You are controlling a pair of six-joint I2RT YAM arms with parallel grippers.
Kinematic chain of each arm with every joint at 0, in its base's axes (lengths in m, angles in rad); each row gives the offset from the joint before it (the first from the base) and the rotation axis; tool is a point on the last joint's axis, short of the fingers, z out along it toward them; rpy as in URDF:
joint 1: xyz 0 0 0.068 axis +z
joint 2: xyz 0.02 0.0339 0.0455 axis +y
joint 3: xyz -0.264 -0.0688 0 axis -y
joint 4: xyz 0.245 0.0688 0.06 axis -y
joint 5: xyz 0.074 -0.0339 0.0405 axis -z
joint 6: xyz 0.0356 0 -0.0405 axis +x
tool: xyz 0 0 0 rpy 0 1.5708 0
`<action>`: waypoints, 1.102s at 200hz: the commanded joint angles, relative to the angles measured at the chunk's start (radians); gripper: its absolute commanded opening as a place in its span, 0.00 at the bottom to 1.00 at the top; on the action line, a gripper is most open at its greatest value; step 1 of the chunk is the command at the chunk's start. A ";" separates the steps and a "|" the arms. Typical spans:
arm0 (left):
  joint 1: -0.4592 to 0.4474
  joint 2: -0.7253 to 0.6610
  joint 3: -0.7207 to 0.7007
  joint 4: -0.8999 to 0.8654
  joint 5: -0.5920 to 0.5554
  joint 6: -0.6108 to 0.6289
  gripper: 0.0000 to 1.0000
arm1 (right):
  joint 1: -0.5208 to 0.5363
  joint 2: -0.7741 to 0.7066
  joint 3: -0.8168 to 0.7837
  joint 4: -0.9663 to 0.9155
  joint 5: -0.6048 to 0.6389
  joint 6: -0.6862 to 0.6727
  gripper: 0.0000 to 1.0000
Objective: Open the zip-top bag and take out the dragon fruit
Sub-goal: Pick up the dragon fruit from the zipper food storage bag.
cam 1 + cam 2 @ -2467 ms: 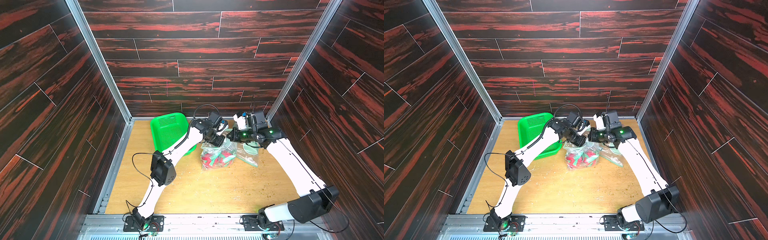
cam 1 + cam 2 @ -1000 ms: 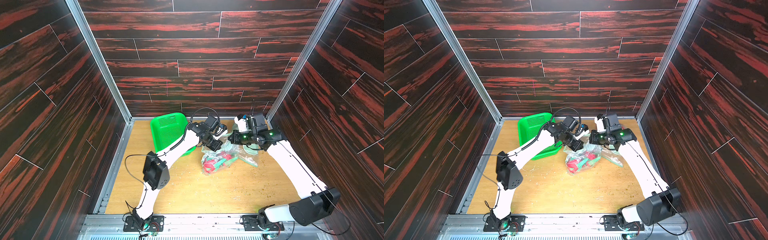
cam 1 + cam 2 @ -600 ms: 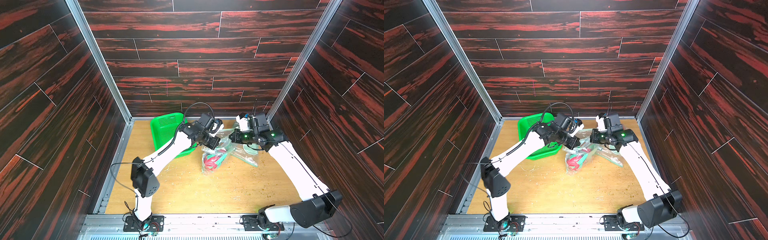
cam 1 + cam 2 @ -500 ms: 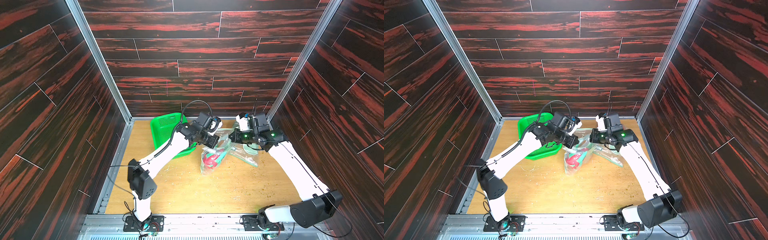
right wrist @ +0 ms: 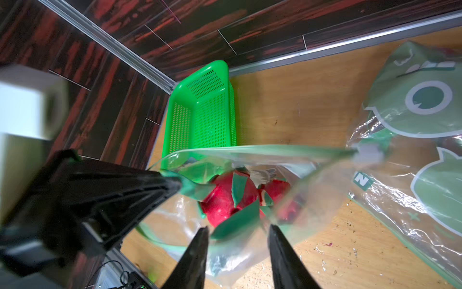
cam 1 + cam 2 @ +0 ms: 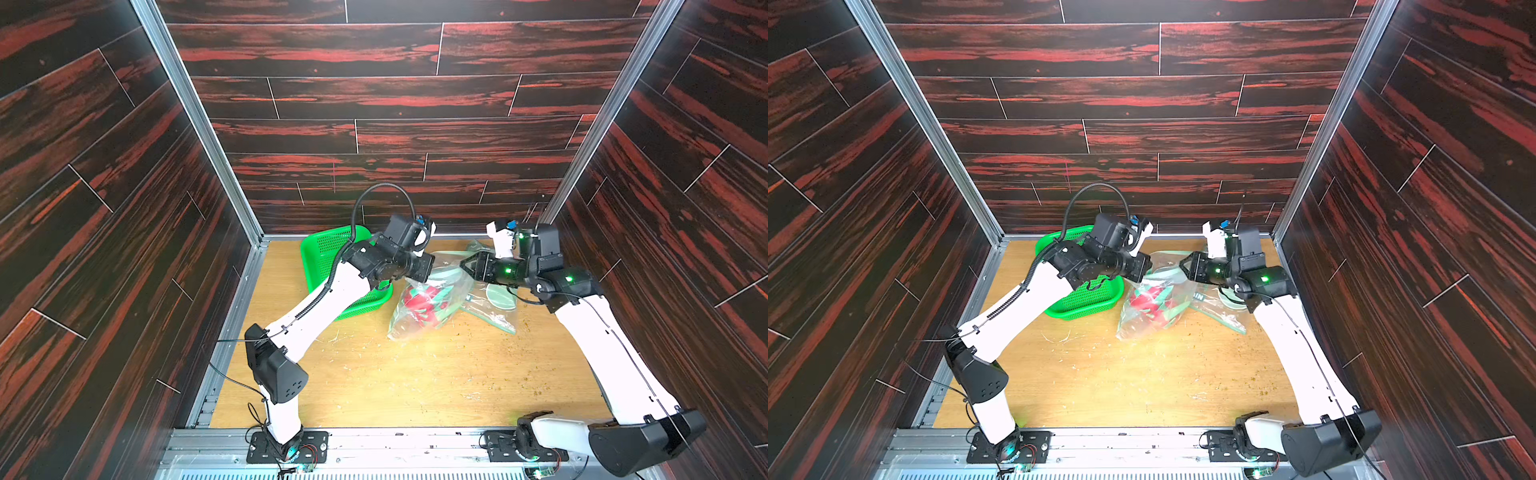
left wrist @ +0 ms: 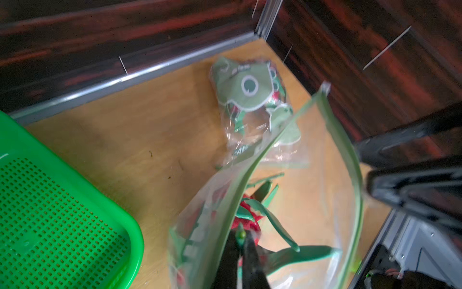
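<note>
Left tool (image 7: 241,237) is clamped tight on a green scale of a dragon fruit inside the mouth of the zip-top bag (image 5: 312,200) and is lifting the fruit. Right tool (image 5: 237,230) faces it across the mouth with its jaws partly apart. The bag's clear near wall lies in the gap, and whether either finger touches it I cannot tell.

The mouth gapes between the two tools. Just ahead of and below the right tool sits the dragon fruit (image 5: 225,200), red-pink with green scales. At least two can be made out in the bag, whose bottom rests on the table.

On the right tool's outer side, partly under its arm, a second bag (image 5: 425,100) lies flat on the table. It is clear with a green cartoon face printed on it, and its contents cannot be made out. Behind the left tool, under its forearm, stands the green basket (image 6: 328,257), its perforated floor showing.

Both tools work close to the back wall (image 6: 374,137). A wide stretch of table, dotted with crumbs, lies between them and the arm bases.
</note>
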 commanded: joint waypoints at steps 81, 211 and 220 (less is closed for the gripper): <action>-0.015 0.018 0.266 0.058 -0.059 -0.045 0.00 | -0.024 -0.006 0.036 -0.047 -0.028 0.027 0.45; -0.016 0.088 0.536 -0.020 -0.076 -0.039 0.00 | -0.118 0.017 -0.086 0.041 -0.093 0.064 0.58; -0.015 0.088 0.543 -0.020 -0.075 -0.041 0.00 | -0.119 0.027 -0.086 0.049 -0.124 0.070 0.58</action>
